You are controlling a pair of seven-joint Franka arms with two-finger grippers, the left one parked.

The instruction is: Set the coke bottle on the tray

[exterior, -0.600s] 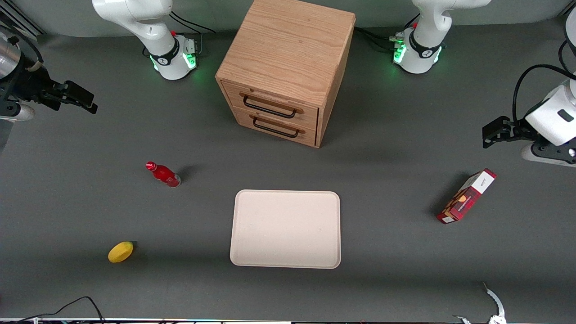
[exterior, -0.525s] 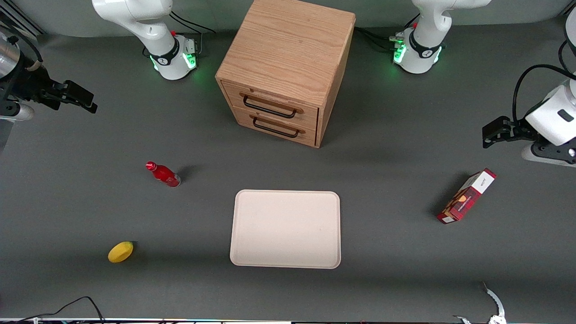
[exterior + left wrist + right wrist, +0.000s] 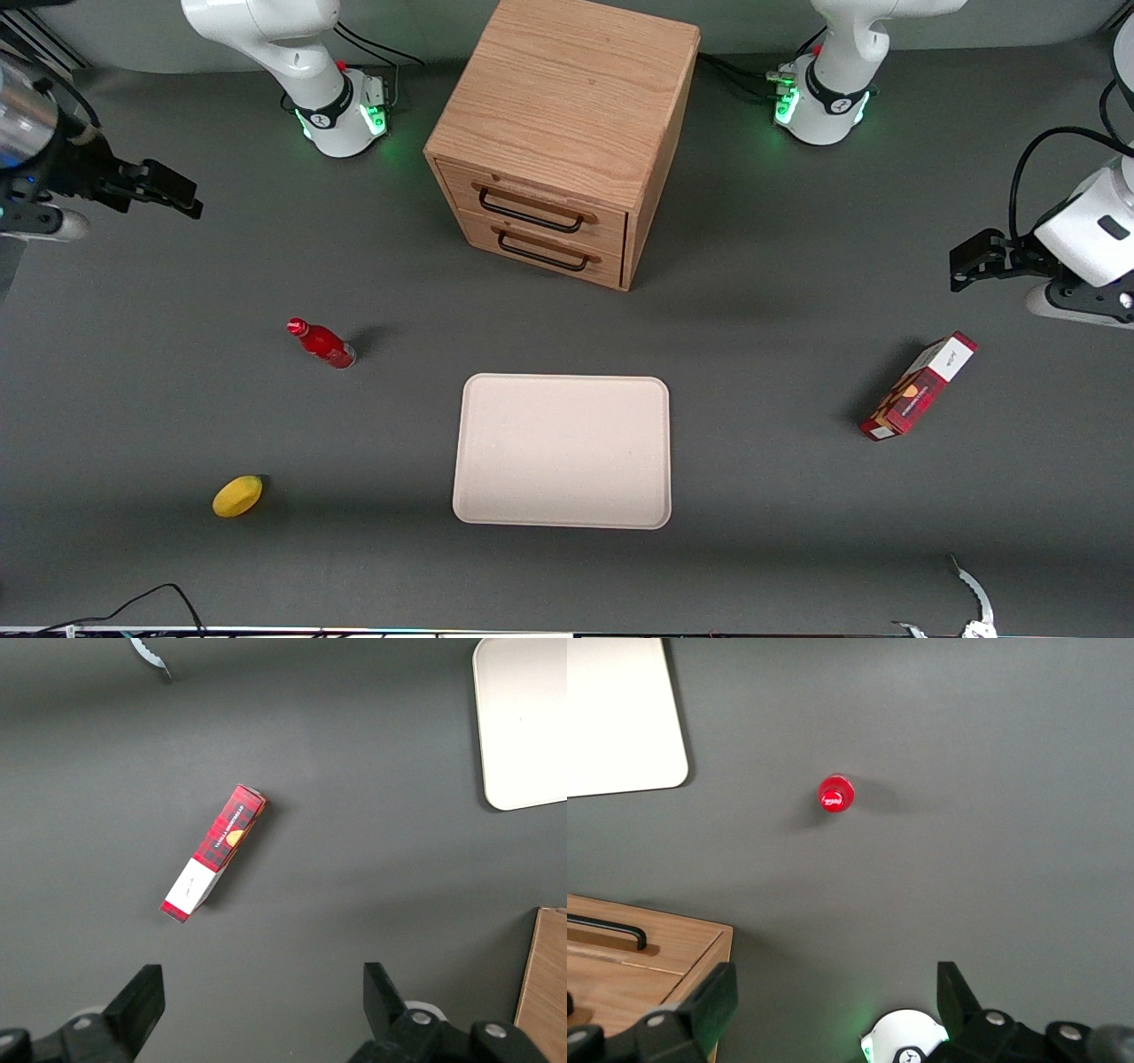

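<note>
Since the earlier frame my end effector (image 3: 173,190) has shifted a little toward the middle of the worktop (image 3: 762,532), and nothing else has moved. It hangs high above the working arm's end of the dark grey worktop, well apart from everything on it. From the wrist camera I see its two black fingers (image 3: 713,997) spread wide, with nothing between them and nothing touching them. I have the small, slim red coke bottle (image 3: 322,343) with its red cap standing upright on the worktop, well below the end effector and nearer the front camera than it. From the wrist I look straight down on the cap, a red disc on bare grey. The large flat cream-beige rectangular tray (image 3: 563,450) with rounded corners lies near the bottle, toward the parked arm's end and slightly nearer the front camera; the two are apart, and the tray carries nothing. A wooden two-drawer cabinet (image 3: 567,133) with black handles stands farther from the camera than the tray. A small yellow lemon-shaped fruit (image 3: 237,495) lies nearer the camera than the bottle. A red and white rectangular carton (image 3: 919,387) lies toward the parked arm's end.
</note>
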